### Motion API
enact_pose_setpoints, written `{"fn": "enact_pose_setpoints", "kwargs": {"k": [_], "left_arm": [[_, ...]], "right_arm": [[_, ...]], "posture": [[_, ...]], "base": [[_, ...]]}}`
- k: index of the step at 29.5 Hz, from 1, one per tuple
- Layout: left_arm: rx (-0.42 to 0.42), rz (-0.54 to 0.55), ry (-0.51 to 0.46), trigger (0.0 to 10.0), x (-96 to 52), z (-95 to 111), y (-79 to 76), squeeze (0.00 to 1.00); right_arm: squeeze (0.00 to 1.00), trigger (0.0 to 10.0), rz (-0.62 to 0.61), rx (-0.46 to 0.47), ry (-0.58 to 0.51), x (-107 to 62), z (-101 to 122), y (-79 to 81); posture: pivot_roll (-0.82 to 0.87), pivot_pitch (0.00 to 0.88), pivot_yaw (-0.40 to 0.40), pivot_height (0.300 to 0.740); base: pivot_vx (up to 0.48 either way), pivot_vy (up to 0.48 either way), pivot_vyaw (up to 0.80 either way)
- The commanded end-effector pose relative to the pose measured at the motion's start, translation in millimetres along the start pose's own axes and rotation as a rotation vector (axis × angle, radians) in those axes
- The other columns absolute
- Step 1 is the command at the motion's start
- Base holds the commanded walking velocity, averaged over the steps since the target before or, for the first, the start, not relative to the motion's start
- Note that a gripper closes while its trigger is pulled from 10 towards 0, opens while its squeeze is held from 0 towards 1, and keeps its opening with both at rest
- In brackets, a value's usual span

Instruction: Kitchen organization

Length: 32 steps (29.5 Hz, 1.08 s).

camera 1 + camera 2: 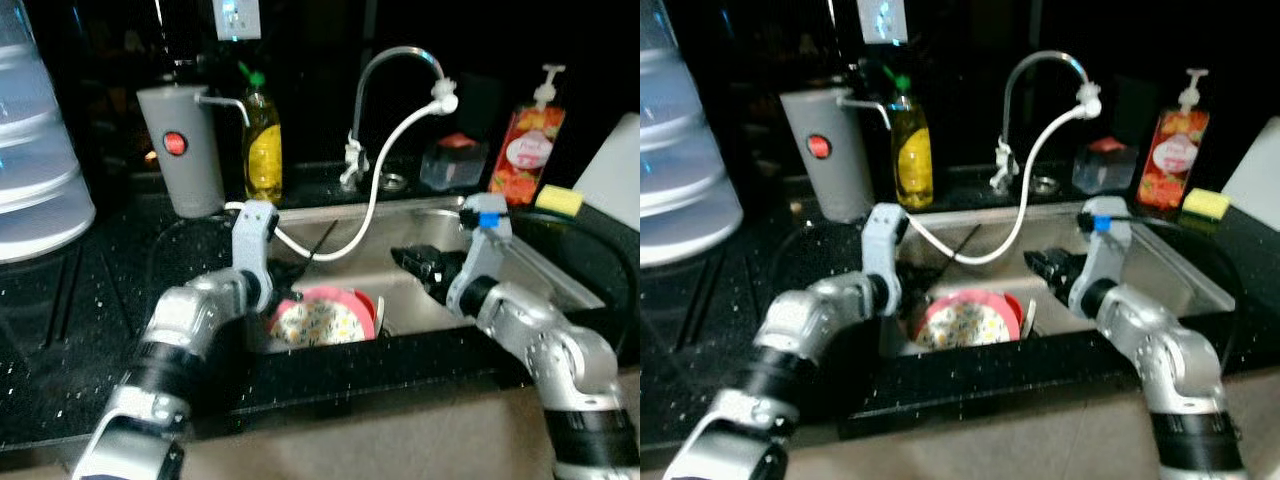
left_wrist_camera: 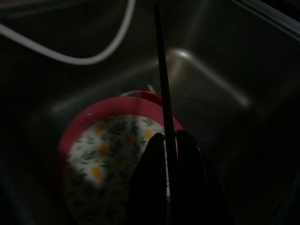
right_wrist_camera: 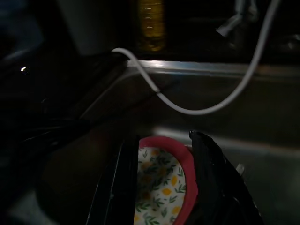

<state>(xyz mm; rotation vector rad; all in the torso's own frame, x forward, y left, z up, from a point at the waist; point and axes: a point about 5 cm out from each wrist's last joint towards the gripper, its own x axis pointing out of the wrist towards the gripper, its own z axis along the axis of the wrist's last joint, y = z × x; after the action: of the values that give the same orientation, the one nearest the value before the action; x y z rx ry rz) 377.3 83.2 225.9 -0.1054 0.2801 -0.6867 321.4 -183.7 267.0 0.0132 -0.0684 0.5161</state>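
A pink-rimmed plate with a flower pattern (image 1: 318, 320) lies in the steel sink (image 1: 520, 262), with a red dish edge (image 1: 368, 305) just behind it. My left gripper (image 2: 169, 150) hangs over the plate's near left side, shut on a thin black chopstick (image 2: 161, 89) that points up toward the back of the sink (image 1: 322, 240). My right gripper (image 1: 418, 264) hovers over the right half of the sink, open, with nothing between its fingers (image 3: 123, 183); the plate (image 3: 161, 183) shows below it between them.
A white hose (image 1: 385, 170) loops from the faucet (image 1: 395, 60) down into the sink. On the black counter stand a grey canister (image 1: 180, 150), a yellow bottle (image 1: 263, 150), a red pump bottle (image 1: 528, 150), a yellow sponge (image 1: 558, 200) and a clear tub (image 1: 35, 150).
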Motion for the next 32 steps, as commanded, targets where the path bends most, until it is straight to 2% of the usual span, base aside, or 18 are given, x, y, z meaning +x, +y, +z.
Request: {"fn": "enact_pose_setpoints", "kwargs": {"k": [1, 4, 11, 12, 15, 16, 17, 18, 22, 23, 25, 26, 29, 31, 32], "left_arm": [[0.037, -0.013, 0.016, 10.0, 5.4, -1.8, -4.8, 0.00], [0.061, -0.048, 0.043, 10.0, 10.6, -10.1, -13.2, 0.00], [0.066, -0.055, 0.045, 10.0, 13.6, -12.5, -15.1, 0.02], [0.069, -0.052, 0.037, 10.0, 14.5, -11.7, -15.3, 1.00], [0.070, -0.063, 0.005, 10.0, 14.7, -6.5, -15.6, 1.00], [0.046, -0.067, -0.091, 10.0, 9.3, 10.0, -14.6, 1.00], [0.046, -0.067, -0.091, 10.0, 9.3, 10.0, -14.6, 1.00], [0.042, -0.053, -0.136, 10.0, 5.0, 19.0, -12.3, 0.00], [0.075, 0.067, -0.237, 10.0, -18.5, 47.5, 5.4, 0.00], [0.075, 0.067, -0.237, 10.0, -18.5, 47.5, 5.4, 0.00], [0.107, 0.155, -0.225, 10.0, -30.5, 51.2, 19.0, 0.00], [0.107, 0.155, -0.225, 10.0, -30.5, 51.2, 19.0, 0.00], [0.158, 0.304, -0.199, 10.0, -52.6, 52.5, 39.9, 0.00], [0.145, 0.464, -0.188, 10.0, -68.8, 51.3, 58.4, 0.00], [0.145, 0.464, -0.188, 10.0, -68.8, 51.3, 58.4, 0.00]], "right_arm": [[0.00, 10.0, 0.102, -0.054, -0.046, -4.5, 8.1, 13.1], [0.00, 10.0, 0.256, -0.066, -0.118, -13.3, 20.4, 30.3], [0.00, 10.0, 0.259, -0.096, -0.090, -11.0, 16.2, 30.4], [0.00, 10.0, 0.245, -0.114, -0.063, -9.4, 12.5, 28.5], [0.00, 10.0, 0.227, -0.139, -0.032, -7.6, 7.9, 25.4], [0.00, 10.0, 0.232, -0.141, -0.037, -8.1, 8.5, 24.8], [0.00, 10.0, 0.232, -0.141, -0.037, -8.1, 8.5, 24.8], [0.00, 10.0, 0.238, -0.140, -0.043, -8.6, 9.2, 25.2], [0.00, 10.0, 0.280, -0.139, -0.049, -8.7, 8.4, 31.5], [0.00, 10.0, 0.280, -0.139, -0.049, -8.7, 8.4, 31.5], [0.00, 10.0, 0.306, -0.139, -0.044, -7.7, 6.5, 35.7], [0.00, 10.0, 0.306, -0.139, -0.044, -7.7, 6.5, 35.7], [0.00, 10.0, 0.345, -0.139, -0.025, -1.8, 2.8, 43.0], [0.00, 10.0, 0.386, -0.143, -0.009, 2.9, 0.3, 48.8], [0.00, 10.0, 0.386, -0.143, -0.009, 2.9, 0.3, 48.8]], "posture": [[-0.07, 0.043, 0.006, 0.740], [-0.07, 0.045, 0.006, 0.740], [-0.07, 0.042, -0.001, 0.740], [-0.07, 0.042, -0.003, 0.740], [-0.07, 0.042, -0.003, 0.740], [-0.07, 0.042, -0.004, 0.740], [-0.07, 0.042, -0.004, 0.740], [-0.07, 0.042, -0.004, 0.740], [-0.07, 0.046, -0.003, 0.740], [-0.07, 0.046, -0.003, 0.740], [-0.06, 0.049, -0.003, 0.740], [-0.06, 0.049, -0.003, 0.740], [-0.05, 0.052, -0.001, 0.740], [-0.05, 0.053, -0.003, 0.740], [-0.05, 0.053, -0.003, 0.740]], "base": [[0.000, 0.000, 0.00], [0.000, 0.000, 0.00], [0.000, 0.000, 0.00], [0.000, 0.000, 0.00], [0.000, 0.000, 0.00], [0.000, 0.000, 0.00], [0.000, 0.000, 0.00], [0.000, 0.000, 0.00], [0.000, 0.000, 0.00], [0.000, 0.000, 0.00], [0.000, 0.000, 0.00], [0.000, 0.000, 0.00], [0.000, 0.000, 0.00], [0.000, 0.000, 0.00], [0.000, 0.000, 0.00]]}}
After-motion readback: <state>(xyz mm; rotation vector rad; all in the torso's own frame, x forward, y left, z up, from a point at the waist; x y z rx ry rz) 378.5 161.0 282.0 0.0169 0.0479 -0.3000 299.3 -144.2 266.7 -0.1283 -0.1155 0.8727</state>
